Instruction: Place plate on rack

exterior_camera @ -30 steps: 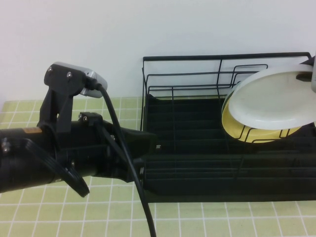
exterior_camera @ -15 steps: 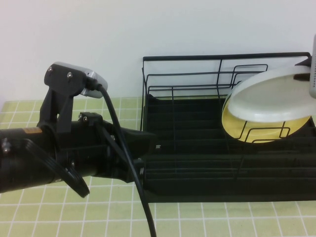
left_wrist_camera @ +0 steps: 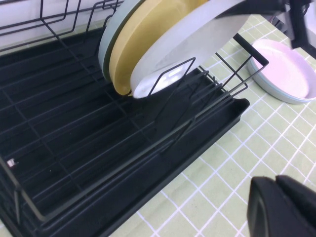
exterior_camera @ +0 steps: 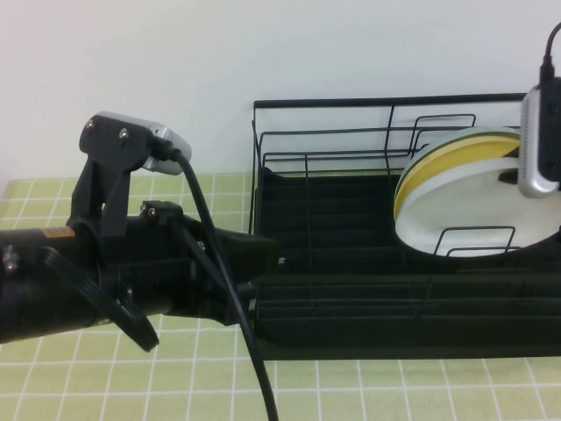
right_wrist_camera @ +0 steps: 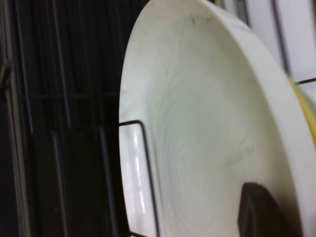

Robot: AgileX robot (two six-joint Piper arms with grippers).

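Note:
The white plate (exterior_camera: 465,210) stands on edge in the right part of the black wire rack (exterior_camera: 386,101), leaning against a yellow plate (exterior_camera: 447,151) behind it. A wire divider crosses its lower face. My right gripper (exterior_camera: 513,175) is at the plate's upper right rim, shut on it. In the right wrist view one dark finger (right_wrist_camera: 261,212) lies on the plate's (right_wrist_camera: 197,138) inner face; the other is hidden behind the rim. My left gripper (exterior_camera: 263,250) hovers shut and empty at the rack's left end, and its fingertips (left_wrist_camera: 266,197) are over the tiled mat.
In the left wrist view a pale green plate (left_wrist_camera: 109,44) stands behind the yellow plate (left_wrist_camera: 143,39) in the rack (left_wrist_camera: 98,148). A shallow pale pink-faced dish (left_wrist_camera: 286,69) lies on the mat beyond the rack's end. My left arm fills the near left.
The white plate has swung from a tilted pose above the rack down to upright in a slot in front of the yellow plate. The right gripper came down with it. Left arm still.

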